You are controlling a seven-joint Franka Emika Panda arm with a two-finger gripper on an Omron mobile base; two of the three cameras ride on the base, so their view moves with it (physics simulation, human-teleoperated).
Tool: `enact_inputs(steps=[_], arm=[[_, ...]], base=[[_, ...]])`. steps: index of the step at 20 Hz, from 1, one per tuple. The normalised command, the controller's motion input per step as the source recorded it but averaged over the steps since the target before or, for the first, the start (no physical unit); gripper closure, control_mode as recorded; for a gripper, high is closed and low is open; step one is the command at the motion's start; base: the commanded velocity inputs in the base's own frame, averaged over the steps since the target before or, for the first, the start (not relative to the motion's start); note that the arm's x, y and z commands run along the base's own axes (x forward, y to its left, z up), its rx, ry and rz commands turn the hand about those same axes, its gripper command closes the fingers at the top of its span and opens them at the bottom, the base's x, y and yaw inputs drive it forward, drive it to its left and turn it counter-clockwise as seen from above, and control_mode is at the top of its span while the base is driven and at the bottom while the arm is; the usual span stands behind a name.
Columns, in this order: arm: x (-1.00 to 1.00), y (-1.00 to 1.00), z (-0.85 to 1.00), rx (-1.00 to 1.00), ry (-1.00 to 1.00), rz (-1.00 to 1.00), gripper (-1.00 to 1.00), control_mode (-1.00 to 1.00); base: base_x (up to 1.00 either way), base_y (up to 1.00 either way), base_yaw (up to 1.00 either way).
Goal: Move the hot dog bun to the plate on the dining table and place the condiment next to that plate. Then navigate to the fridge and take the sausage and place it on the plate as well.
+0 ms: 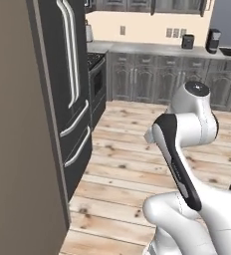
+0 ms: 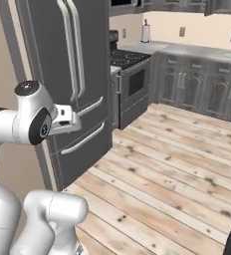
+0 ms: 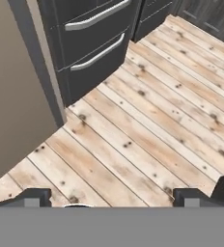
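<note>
The arm (image 1: pixel 187 134) is folded up over the base, hand pointing down at the plank floor (image 3: pixel 147 125) — the gripper (image 3: pixel 111 197) has its fingers wide apart and nothing between them. The fridge (image 2: pixel 72 74) stands closed just to the left, its top cut off.

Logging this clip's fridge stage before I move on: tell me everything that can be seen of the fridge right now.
The fridge is a tall dark grey unit with a smooth, slightly glossy face. Two long pale grey bar handles run upright, side by side, on its upper doors, and two more lie across the lower drawers. All doors and drawers are shut, so nothing of the inside shows. It stands on the wooden plank floor, with a beige wall panel against its left side and the grey oven close on its right. Nothing else touches it.
</note>
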Motion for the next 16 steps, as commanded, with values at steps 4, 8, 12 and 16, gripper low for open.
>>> enact_inputs(steps=[4,8,12,16], arm=[[0.0,0.0,0.0,0.0,0.0,0.0,-1.0,1.0],[0.0,0.0,0.0,0.0,0.0,0.0,-1.0,1.0],[0.0,0.0,0.0,0.0,0.0,0.0,-1.0,1.0],[0.0,0.0,0.0,0.0,0.0,0.0,-1.0,1.0]], base=[[1.0,-0.01,0.0],[1.0,-0.12,0.21],[1.0,0.0,0.51],[0.92,0.0,0.61]])
